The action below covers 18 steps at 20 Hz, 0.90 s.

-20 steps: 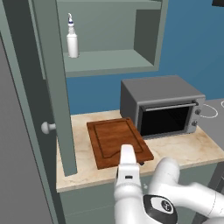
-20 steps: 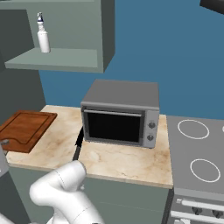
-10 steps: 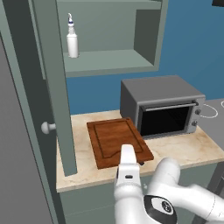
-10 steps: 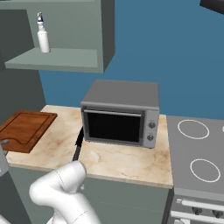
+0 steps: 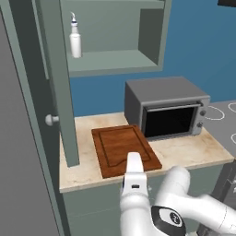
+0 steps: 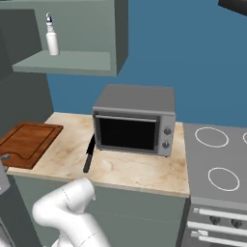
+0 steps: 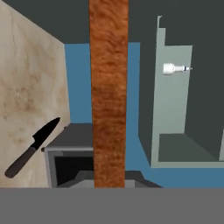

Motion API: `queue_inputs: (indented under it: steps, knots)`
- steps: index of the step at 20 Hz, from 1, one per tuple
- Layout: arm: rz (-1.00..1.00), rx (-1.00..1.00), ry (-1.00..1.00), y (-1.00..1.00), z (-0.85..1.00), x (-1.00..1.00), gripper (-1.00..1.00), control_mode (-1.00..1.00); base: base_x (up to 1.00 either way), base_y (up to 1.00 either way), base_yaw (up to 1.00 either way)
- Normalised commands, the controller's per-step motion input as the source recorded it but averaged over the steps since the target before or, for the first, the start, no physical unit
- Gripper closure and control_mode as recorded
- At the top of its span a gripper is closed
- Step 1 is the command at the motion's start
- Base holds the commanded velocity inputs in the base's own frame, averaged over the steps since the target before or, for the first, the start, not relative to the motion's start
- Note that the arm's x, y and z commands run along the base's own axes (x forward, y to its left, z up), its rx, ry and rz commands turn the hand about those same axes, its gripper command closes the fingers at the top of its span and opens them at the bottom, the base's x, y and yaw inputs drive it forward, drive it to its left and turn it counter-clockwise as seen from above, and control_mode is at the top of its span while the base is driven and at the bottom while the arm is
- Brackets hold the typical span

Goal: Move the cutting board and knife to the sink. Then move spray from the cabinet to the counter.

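cutting board (image 5: pixel 120 148) is held flat in the air above the bench's (image 6: pixel 130 169) left end, long side running front to back. claw meets its near edge; in the hand view the board's edge (image 7: pixel 109 92) runs straight up from the fingers, so claw is closed on the cutting board. knife (image 6: pixel 89 153) lies just in front of the oven's (image 6: pixel 137 120) left corner. spray (image 5: pixel 75 40) stands upright on the open cabinet's (image 5: pixel 115 62) shelf, near its left side.
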Motion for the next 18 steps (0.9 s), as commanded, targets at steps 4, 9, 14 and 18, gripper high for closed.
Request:
queue_inputs:
  steps: [4, 9, 14, 18]
  knots:
    - [0.0, 0.0, 0.0, 0.0, 0.0, 0.0, 1.0, 1.0, -0.61, -0.03, -0.06]
    - [0.0, 0.0, 0.0, 0.0, 0.0, 0.0, 1.0, 1.0, -0.48, -0.03, -0.17]
    - [0.0, 0.0, 0.0, 0.0, 0.0, 0.0, 1.0, 1.0, -0.1, -0.01, -0.57]
    - [0.0, 0.0, 0.0, 0.0, 0.0, 0.0, 1.0, 1.0, 0.0, 0.0, -0.73]
